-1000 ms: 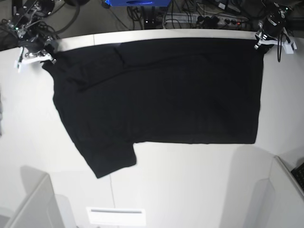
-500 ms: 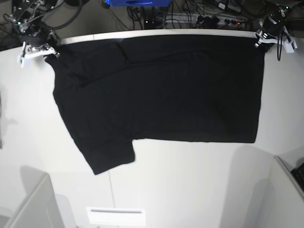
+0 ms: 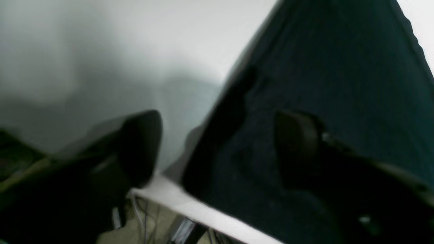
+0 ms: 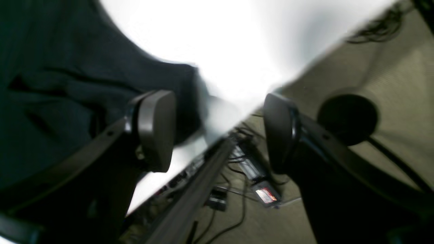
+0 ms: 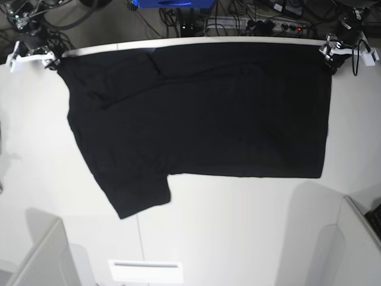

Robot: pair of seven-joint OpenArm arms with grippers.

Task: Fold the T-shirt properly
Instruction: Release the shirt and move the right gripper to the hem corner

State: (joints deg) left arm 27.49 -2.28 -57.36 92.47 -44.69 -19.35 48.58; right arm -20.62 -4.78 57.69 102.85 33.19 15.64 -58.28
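The black T-shirt (image 5: 202, 113) lies flat on the white table (image 5: 238, 226), plain side up, one sleeve (image 5: 134, 193) pointing toward the front. Its far edge runs along the table's back edge. My left gripper (image 5: 330, 55) stands at the shirt's far right corner. In the left wrist view it (image 3: 217, 149) is open, with the cloth corner (image 3: 339, 84) lying loose under and between the fingers. My right gripper (image 5: 43, 58) is at the far left corner. The right wrist view shows it (image 4: 218, 132) open, the shirt (image 4: 84, 74) beside one finger (image 4: 157, 130) and nothing pinched.
Cables and a power strip (image 5: 268, 24) lie behind the table's back edge. Grey partitions rise at the front left (image 5: 41, 256) and front right (image 5: 357, 238). A white label (image 5: 144, 271) sits near the front edge.
Both grippers have opened and let go of the shirt's far corners. The right arm drew back and to the left, and the shirt's left corner now lies flat at the back edge.
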